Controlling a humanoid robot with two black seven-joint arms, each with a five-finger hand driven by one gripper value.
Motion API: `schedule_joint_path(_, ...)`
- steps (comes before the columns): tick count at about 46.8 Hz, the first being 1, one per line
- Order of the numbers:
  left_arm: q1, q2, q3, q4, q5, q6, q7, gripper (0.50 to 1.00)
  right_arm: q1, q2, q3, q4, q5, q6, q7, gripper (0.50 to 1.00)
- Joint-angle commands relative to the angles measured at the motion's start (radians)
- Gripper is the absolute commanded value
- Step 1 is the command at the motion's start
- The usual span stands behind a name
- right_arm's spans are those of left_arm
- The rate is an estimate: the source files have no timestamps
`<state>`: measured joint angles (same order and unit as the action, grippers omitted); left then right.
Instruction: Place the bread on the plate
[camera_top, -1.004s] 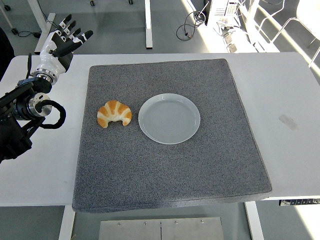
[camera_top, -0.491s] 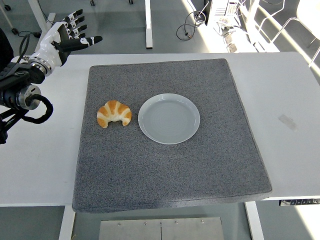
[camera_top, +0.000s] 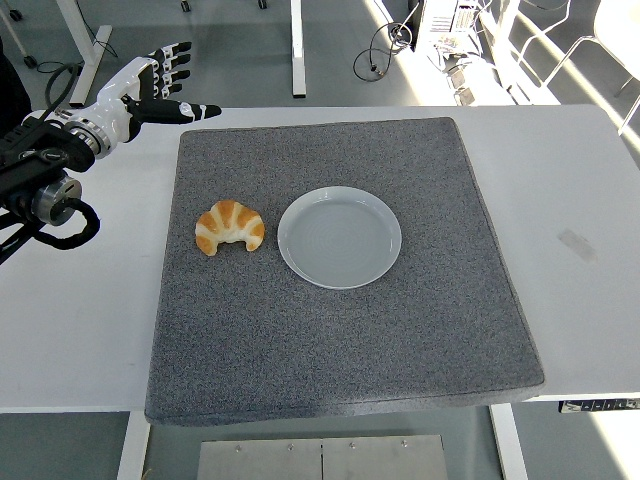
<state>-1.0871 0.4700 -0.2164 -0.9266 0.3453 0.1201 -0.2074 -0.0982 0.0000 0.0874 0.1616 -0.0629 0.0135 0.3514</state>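
The white bench (camera_top: 590, 180) fills most of the view, and on it lies a big grey mat (camera_top: 340, 330) that covers the middle, probably to give a soft and not slippery ground for the things. On the mat, a little toward 12 o'clock from its centre, stands the pale round plate (camera_top: 340, 237), empty and flat — a free target with nothing in the way. The left arm (camera_top: 45, 175) comes in from the 9 o'clock edge and reaches toward 11 o'clock, over the far left corner of the bench. Its left hand (camera_top: 160, 95) is held above the bench near the mat's far left corner, the fingers stretched out and spread, gripping nothing; I judge this is a ready posture before going down to the bread. The right arm is not visible. The smallest thing is the bread (camera_top: 229, 227), a golden croissant, lying on the mat just beside the plate at its 9 o'clock side, its two ends pointing toward 6 o'clock. It is well apart from the hand — so the task is not yet started in effect.
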Motion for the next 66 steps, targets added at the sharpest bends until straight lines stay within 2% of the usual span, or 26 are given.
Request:
schedule_joint_path(1, -0.013, 0.012, 0.020, -0.037, 0.044, 0.018, 0.036, 0.980, 0.002, 0.000, 0.000, -0.001, 0.000, 0.000, 0.001, 1.000)
schedule_joint_path(6, -0.039, 0.030, 0.069, -0.099, 0.138, 0.047, 0.100, 0.980, 0.000, 0.000, 0.000, 0.001, 0.000, 0.000, 0.000, 1.000)
schedule_joint_path(11, -0.053, 0.055, 0.075, -0.158, 0.201, 0.082, 0.131, 0.980, 0.000, 0.000, 0.000, -0.001, 0.000, -0.001, 0.000, 1.000)
schedule_joint_path(15, -0.068, 0.065, 0.080, -0.201, 0.241, 0.085, 0.152, 0.980, 0.000, 0.000, 0.000, -0.001, 0.000, 0.000, 0.000, 1.000)
schedule_joint_path(23, -0.074, 0.067, 0.109, -0.233, 0.388, 0.090, 0.250, 0.980, 0.000, 0.000, 0.000, -0.001, 0.000, 0.000, 0.000, 1.000)
schedule_joint_path(34, -0.082, 0.067, 0.147, -0.248, 0.469, 0.093, 0.295, 0.980, 0.000, 0.000, 0.000, -0.001, 0.000, 0.000, 0.000, 1.000)
schedule_joint_path(47, -0.096, 0.114, 0.161, -0.374, 0.544, 0.089, 0.362, 0.980, 0.000, 0.000, 0.000, 0.001, 0.000, 0.000, 0.000, 1.000)
schedule_joint_path(53, -0.122, 0.127, 0.236, -0.388, 0.555, 0.087, 0.407, 0.978, 0.000, 0.000, 0.000, 0.001, 0.000, 0.000, 0.000, 1.000)
schedule_joint_path(66, -0.129, 0.137, 0.273, -0.396, 0.601, 0.087, 0.413, 0.978, 0.000, 0.000, 0.000, -0.001, 0.000, 0.000, 0.000, 1.000)
